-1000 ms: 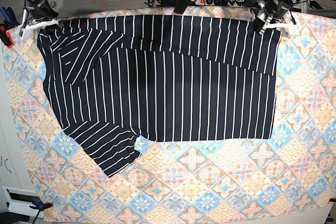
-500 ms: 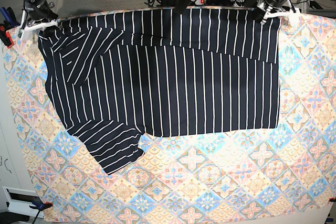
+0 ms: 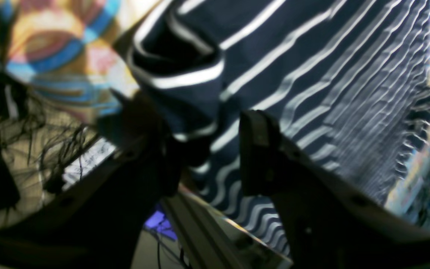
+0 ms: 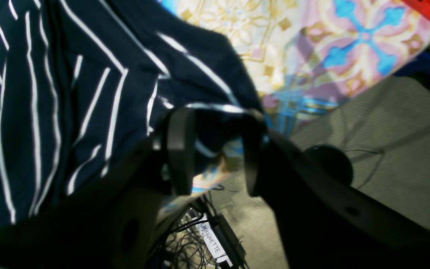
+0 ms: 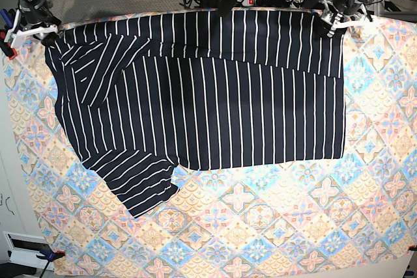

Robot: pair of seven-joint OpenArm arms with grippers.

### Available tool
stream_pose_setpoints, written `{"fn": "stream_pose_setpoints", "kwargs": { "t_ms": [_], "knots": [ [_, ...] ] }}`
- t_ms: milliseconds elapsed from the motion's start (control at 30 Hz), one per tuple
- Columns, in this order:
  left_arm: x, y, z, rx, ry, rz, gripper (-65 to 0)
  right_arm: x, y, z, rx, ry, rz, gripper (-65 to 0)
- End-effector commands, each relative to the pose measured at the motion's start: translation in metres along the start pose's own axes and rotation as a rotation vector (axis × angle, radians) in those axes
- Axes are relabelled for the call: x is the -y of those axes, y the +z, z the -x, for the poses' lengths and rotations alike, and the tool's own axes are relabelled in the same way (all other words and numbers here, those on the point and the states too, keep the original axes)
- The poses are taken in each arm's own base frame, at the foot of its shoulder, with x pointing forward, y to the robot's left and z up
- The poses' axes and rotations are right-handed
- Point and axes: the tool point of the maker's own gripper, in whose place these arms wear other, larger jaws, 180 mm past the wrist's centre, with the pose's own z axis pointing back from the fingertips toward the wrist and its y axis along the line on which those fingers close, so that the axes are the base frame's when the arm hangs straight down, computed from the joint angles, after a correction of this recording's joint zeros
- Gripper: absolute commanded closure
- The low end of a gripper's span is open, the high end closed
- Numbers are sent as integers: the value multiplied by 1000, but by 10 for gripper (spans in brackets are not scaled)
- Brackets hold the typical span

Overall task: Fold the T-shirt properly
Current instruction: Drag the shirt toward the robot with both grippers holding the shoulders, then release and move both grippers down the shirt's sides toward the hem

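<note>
Releasing dark navy white-striped cloth T-shirt [image 5: 202, 96] at far edge; left gripper [image 3: 203, 149] and right gripper [image 4: 218, 149] jaws apart, corners seemingly loose between them. Lifting clear straight up, avoiding snagging fold.

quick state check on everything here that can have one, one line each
T-shirt: spread flat, far edge folded over, one sleeve sticking out toward the near side
left gripper: jaws parted around the shirt's corner
right gripper: jaws parted, shirt corner between them
patterned cloth: laid flat under the shirt
</note>
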Motion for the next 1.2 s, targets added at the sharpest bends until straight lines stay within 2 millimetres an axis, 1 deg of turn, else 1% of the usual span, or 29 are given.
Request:
{"fn": "stream_pose_setpoints", "kwargs": {
  "t_ms": [0,133,233,333,400,500,567,633,700,767,833,900,967,1033,1167],
  "knots": [
    [7,7,-6,18,-24,20,-244,3,4,-17,48,16,1,-216],
    [16,15,-10,34,-51,35,-244,11,7,-24,67,7,21,-218],
    [19,24,-28,89,-65,36,-244,18,9,-29,82,0,37,-218],
    [30,28,-39,122,-86,59,-244,15,10,-35,96,9,29,-218],
    [40,24,-47,142,-92,83,-244,0,10,-50,135,22,-2,-218],
    [54,20,-62,159,-129,110,-250,-18,14,-68,181,50,-39,-215],
    [64,17,-66,150,-138,133,-251,-30,17,-79,211,92,-57,-214],
    [79,10,-71,137,-146,165,-251,-59,13,-89,236,165,-99,-216],
    [93,7,-79,145,-158,196,-251,-79,9,-89,239,234,-121,-217],
    [107,4,-94,170,-201,208,-251,-97,4,-88,238,295,-143,-217],
    [112,-4,-106,186,-201,212,-251,-122,-3,-82,228,358,-182,-217],
    [112,-14,-113,185,-179,212,-251,-143,-9,-78,223,402,-218,-217],
    [109,-22,-123,185,-167,204,-251,-161,-14,-79,233,441,-242,-218],
    [105,-34,-129,174,-126,197,-251,-171,-18,-76,227,480,-253,-218],
    [107,-48,-155,189,-114,181,-251,-189,-30,-77,228,504,-275,-219]
  ]
}}
